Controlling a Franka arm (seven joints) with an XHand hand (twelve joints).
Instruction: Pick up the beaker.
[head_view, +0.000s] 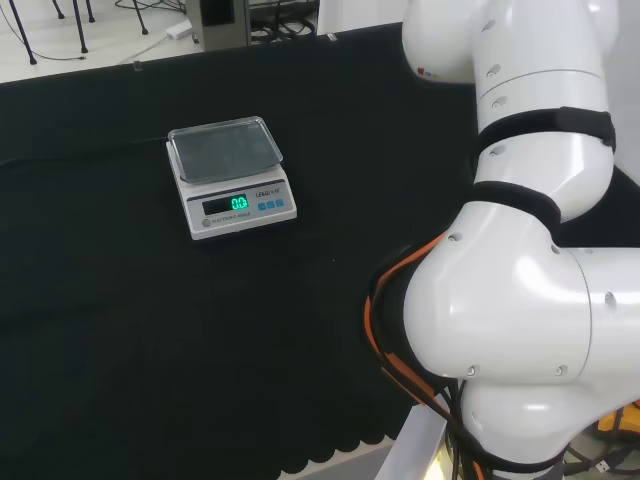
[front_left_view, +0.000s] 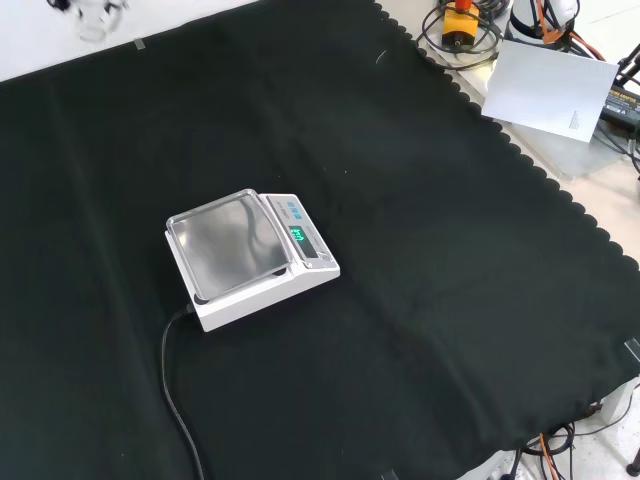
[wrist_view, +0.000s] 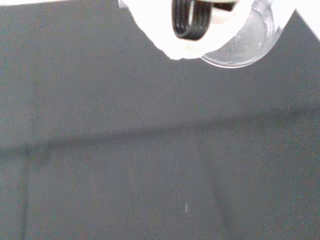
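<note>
- In the wrist view, a round clear glass beaker (wrist_view: 243, 42) sits near the top right of the frame, seen from below or end-on, so that its circular base shows against the black cloth (wrist_view: 150, 150).
- A blurred white part of the hand (wrist_view: 155, 25) lies directly beside the beaker and overlaps its rim, with a black ribbed coil in front of it.
- Whether the fingers curl round the glass cannot be told from these pictures; the beaker appears to be up by the palm rather than standing on the cloth, but that is a judgement.
- In the head view, a small grey weighing scale (head_view: 231, 178) stands in the upper left of the frame, its steel pan bare and its display lit green.
- The arm's big white links (head_view: 520, 270) take up the right side of the head view.
- In the front view, the scale sits left of centre, with a black cable trailing toward the bottom edge.
- A white sheet of paper (front_left_view: 548, 86) lies off the cloth in the upper right of the front view.
- To do this step well, the beaker should be kept upright and level, and any lift kept slow, since smooth clear glass is likely to slip.
</note>
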